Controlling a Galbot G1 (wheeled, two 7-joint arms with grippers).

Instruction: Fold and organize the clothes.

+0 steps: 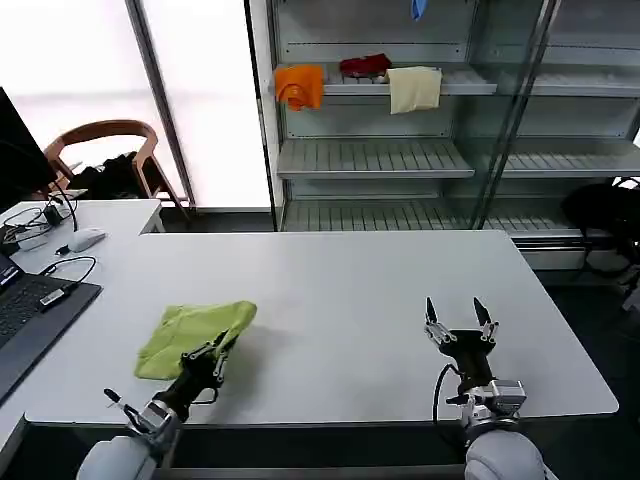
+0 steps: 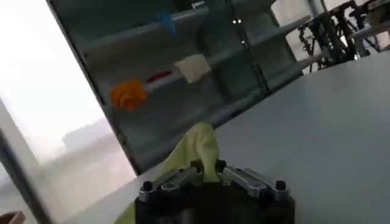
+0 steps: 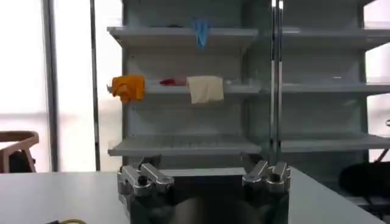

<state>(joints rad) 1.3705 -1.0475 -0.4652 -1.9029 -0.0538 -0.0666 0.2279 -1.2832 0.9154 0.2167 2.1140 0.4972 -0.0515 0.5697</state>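
Note:
The clothes, a lime yellow-green T-shirt [image 1: 195, 333], lie folded on the white table [image 1: 350, 290] near its front left. My left gripper [image 1: 217, 352] is at the shirt's near right edge, shut on a fold of the fabric. In the left wrist view that fold of the T-shirt [image 2: 195, 146] rises from between the closed jaws of the left gripper [image 2: 207, 171]. My right gripper [image 1: 459, 318] hovers over the front right of the table, open and holding nothing. The right gripper [image 3: 204, 179] faces the shelves in its own view.
A laptop [image 1: 25, 310], cables and a mouse [image 1: 85, 239] occupy the left table. A chair [image 1: 105, 150] stands behind it. Shelves [image 1: 400, 150] at the back carry an orange cloth [image 1: 300, 85], a red item [image 1: 365, 65] and a cream cloth [image 1: 413, 88].

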